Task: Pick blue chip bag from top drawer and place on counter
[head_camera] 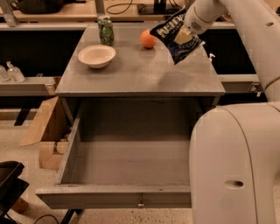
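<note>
Bag first: the blue chip bag (175, 37) hangs in the air over the right rear part of the worktop (140, 74), clear of its surface and tilted so that one corner points down. You can see white block letters running across its upper edge, but the word cannot be made out. The claw (189, 31) holds the bag at its upper right side, partly open and still opening, with the white arm (205, 13) reaching in from the top right.

On the worktop, left of the bag, sits an orange (148, 39). Further left a green can (105, 30) stands upright at the back edge; its label shows a pattern but no writing you can read. A pale bowl (96, 55) rests just in front of the can.

Below, the top drawer (131, 162) is pulled fully out, with a small metal latch (140, 202) on its front edge. The robot's white body (236, 166) covers the drawer's right front corner. A cardboard box (41, 124) lies on the floor to the left.
</note>
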